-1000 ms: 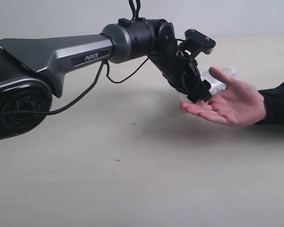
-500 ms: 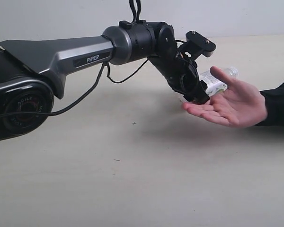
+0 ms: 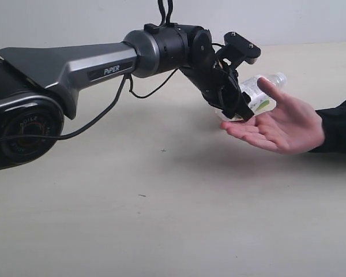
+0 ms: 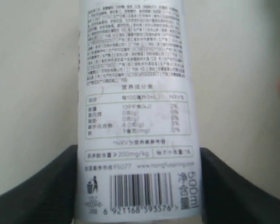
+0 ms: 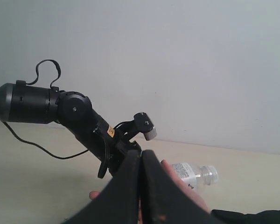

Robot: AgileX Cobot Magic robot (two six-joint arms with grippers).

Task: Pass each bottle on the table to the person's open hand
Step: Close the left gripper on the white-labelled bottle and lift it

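The bench [image 3: 161, 225] is bare in the part the pictures show; no bottle stands on it around the left fingers or below them. The left arm [image 3: 75, 63] reaches across it to the handover spot. The person's hand [image 3: 291, 124] lies open, palm up, just under the left fingers, its thumb raised in front of the load.

The bottle [image 3: 252, 92], clear with a white-and-green label, sits between the left fingers [image 4: 42, 191]. They flank its lower body on both sides and grip it, set about as wide as the bottle. It is tilted, with its neck pointing away from the fingers and over the palm, and it looks to be just clear of the palm rather than resting on it. The right fingers [image 5: 128, 186] are pressed together and hold nothing, well back from the hand.

In my judgement this bottle's handover is at its first step: it has been gripped at the hand but not yet taken away. What remains is to lift it away from the palm. I cannot tell whether other bottles wait outside the views.
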